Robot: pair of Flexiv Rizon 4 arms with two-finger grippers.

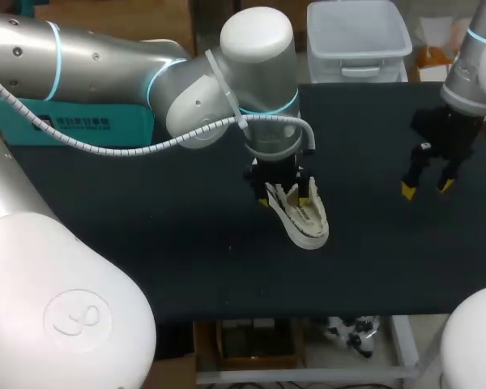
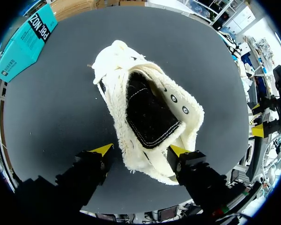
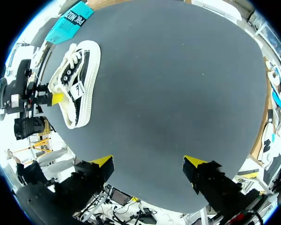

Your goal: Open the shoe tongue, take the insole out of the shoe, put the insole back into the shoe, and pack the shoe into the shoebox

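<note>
The left pincer (image 2: 140, 149) stands spread astride the side wall of the shoe (image 2: 113, 70) — one yellow tip against the fleece, the other just clear. The sole is hidden underneath. Inside the shoe lies a dark stitched tongue (image 2: 150, 115). The shoe's long axis runs ahead of the pincer, toe farthest. Beyond the toe, off to one side, a teal box (image 2: 23, 42) is cut off, its contents unseen. The right pincer (image 3: 150, 161) hangs spread over the worktop (image 3: 178, 84), well apart from the shoe.

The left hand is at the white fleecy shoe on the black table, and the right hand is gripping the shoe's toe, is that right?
No. The right hand grips nothing: it hangs open over bare black table, apart from the white fleecy shoe, as the head view shows. The left hand is at the shoe.
</note>
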